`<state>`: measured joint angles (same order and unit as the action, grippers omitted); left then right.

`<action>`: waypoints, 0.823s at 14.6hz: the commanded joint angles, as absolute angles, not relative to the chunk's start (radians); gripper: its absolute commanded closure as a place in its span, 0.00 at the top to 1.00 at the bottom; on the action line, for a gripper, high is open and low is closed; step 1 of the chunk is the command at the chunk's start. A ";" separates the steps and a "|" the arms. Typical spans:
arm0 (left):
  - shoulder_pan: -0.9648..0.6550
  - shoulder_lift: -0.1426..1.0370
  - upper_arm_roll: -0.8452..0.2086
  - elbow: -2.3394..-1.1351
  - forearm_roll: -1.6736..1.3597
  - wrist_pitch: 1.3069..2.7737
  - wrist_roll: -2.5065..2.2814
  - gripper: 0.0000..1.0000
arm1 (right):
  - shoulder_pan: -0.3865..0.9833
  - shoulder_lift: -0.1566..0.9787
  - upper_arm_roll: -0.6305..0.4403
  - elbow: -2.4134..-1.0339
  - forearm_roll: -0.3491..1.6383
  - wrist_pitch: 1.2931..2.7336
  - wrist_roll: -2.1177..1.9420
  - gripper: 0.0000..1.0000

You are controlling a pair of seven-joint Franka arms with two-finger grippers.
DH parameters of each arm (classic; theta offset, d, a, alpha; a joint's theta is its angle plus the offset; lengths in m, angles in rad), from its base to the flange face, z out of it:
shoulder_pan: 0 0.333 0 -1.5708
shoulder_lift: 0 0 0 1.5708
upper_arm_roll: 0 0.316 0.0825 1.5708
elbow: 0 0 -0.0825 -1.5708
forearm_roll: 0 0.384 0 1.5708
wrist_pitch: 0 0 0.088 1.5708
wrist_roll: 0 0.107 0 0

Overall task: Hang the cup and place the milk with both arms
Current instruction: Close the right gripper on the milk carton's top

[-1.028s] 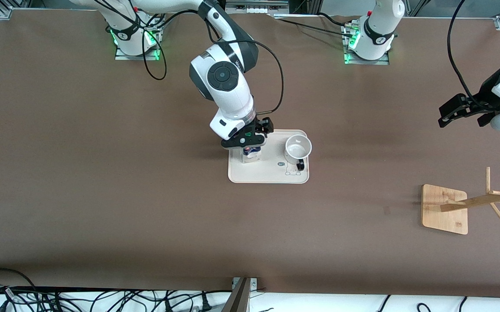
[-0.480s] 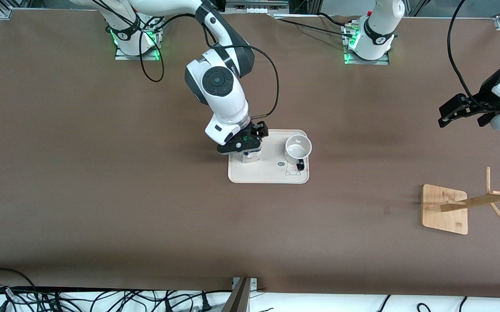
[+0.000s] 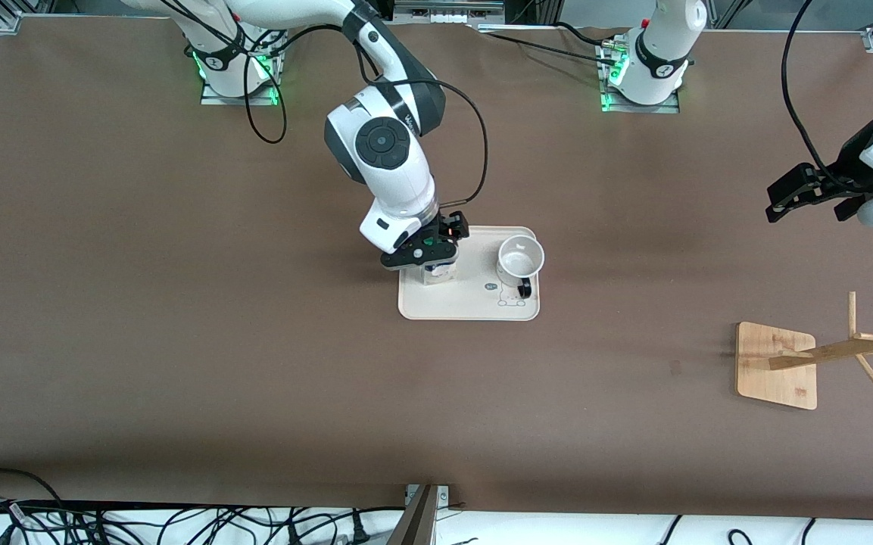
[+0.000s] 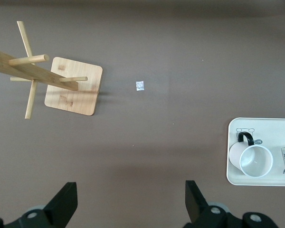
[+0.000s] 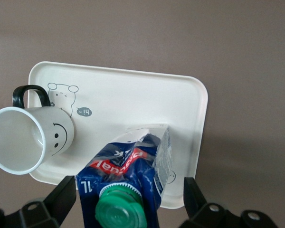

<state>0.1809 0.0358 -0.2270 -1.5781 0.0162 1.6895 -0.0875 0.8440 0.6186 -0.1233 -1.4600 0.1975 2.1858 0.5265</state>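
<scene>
A cream tray lies near the middle of the brown table. On it stand the milk, at the end toward the right arm, and the cup, at the end toward the left arm; the two are apart. The cup is upright with its mouth open upward, its black loop handle turned toward the front camera, and a smiley face on its side. The milk carton stands upright, with a dark blue gable top and a green cap.

The right gripper is down over the milk. In the right wrist view its two fingers stand spread, one on each side of the carton top, with a gap between each finger and the carton; the carton is not grasped.

The left gripper hangs over the table near the left arm's end, waiting, its fingers spread wide and holding nothing.

A wooden rack, with a square base and a slanted post bearing pegs, stands toward the left arm's end, well apart from the tray and nearer the front camera. A small pale scrap lies on the table between rack and tray.
</scene>
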 commanded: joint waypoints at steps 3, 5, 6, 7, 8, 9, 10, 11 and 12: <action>0.184 0.034 -0.232 -1.559 0.008 1.674 -0.089 1.00 | 0.850 0.624 -0.123 -1.457 0.156 2.171 0.506 1.00; 0.184 0.034 -0.232 -1.559 0.008 1.672 -0.089 1.00 | 0.848 0.624 -0.123 -1.457 0.156 2.166 0.488 1.00; 0.183 0.034 -0.232 -1.559 0.008 1.674 -0.089 1.00 | 0.848 0.624 -0.123 -1.457 0.156 2.166 0.486 1.00; 0.183 0.034 -0.232 -1.557 0.008 1.672 -0.089 1.00 | 0.848 0.624 -0.123 -1.457 0.156 2.166 0.483 1.00; 0.183 0.034 -0.232 -1.559 0.008 1.674 -0.089 1.00 | 0.847 0.624 -0.123 -1.457 0.156 2.166 0.482 1.00; 0.183 0.034 -0.233 -1.557 0.008 1.674 -0.089 1.00 | 0.845 0.624 -0.123 -1.457 0.156 2.166 0.480 0.98; 0.183 0.034 -0.232 -1.557 0.008 1.674 -0.089 1.00 | 0.845 0.624 -0.123 -1.457 0.156 2.166 0.474 0.85; 0.183 0.035 -0.233 -1.557 0.008 1.672 -0.089 1.00 | 0.845 0.624 -0.123 -1.457 0.156 2.166 0.472 0.68; 0.184 0.035 -0.232 -1.557 0.008 1.672 -0.089 1.00 | 0.845 0.624 -0.123 -1.457 0.156 2.166 0.471 0.55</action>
<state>0.1807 0.0357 -0.2277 -1.5771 0.0162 1.6895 -0.0875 0.8465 0.6243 -0.1231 -1.4605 0.1714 2.1748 0.4868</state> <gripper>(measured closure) 0.000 0.154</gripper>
